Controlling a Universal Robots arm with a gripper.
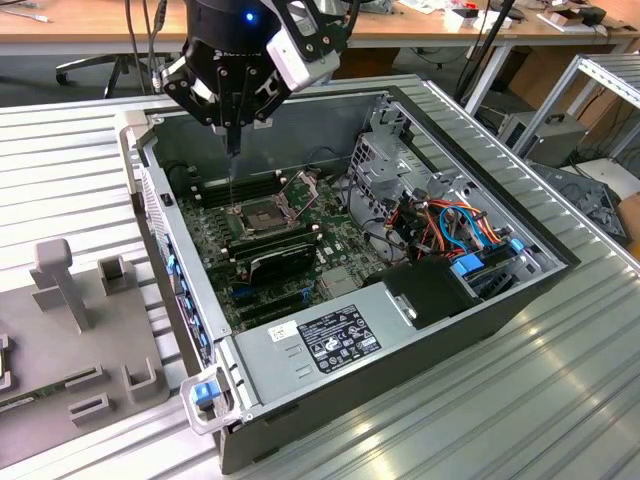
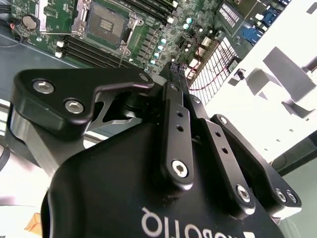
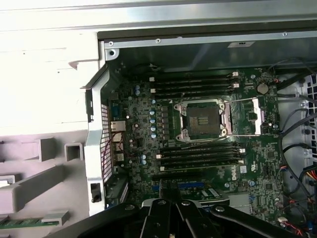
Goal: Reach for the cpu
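The cpu (image 1: 262,213) is a small dark square chip lying flat in a silvery socket frame on the green motherboard (image 1: 330,250) inside the open computer case. It also shows in both wrist views, cpu (image 3: 203,121) and cpu (image 2: 106,22). The socket's hinged plate (image 3: 257,116) is swung open beside it. My gripper (image 1: 232,148) hangs above the board, higher than the case's rim and a little toward the exterior view's left of the cpu. Its black fingers (image 2: 174,94) meet at the tips, shut on nothing.
A long black card (image 1: 280,262) stands just in front of the cpu, with memory slots (image 3: 198,84) on both sides of it. Cable bundles (image 1: 450,225) and a drive cage (image 1: 385,160) fill the case's right side. A grey fixture block (image 1: 70,300) sits on the ribbed table at the left.
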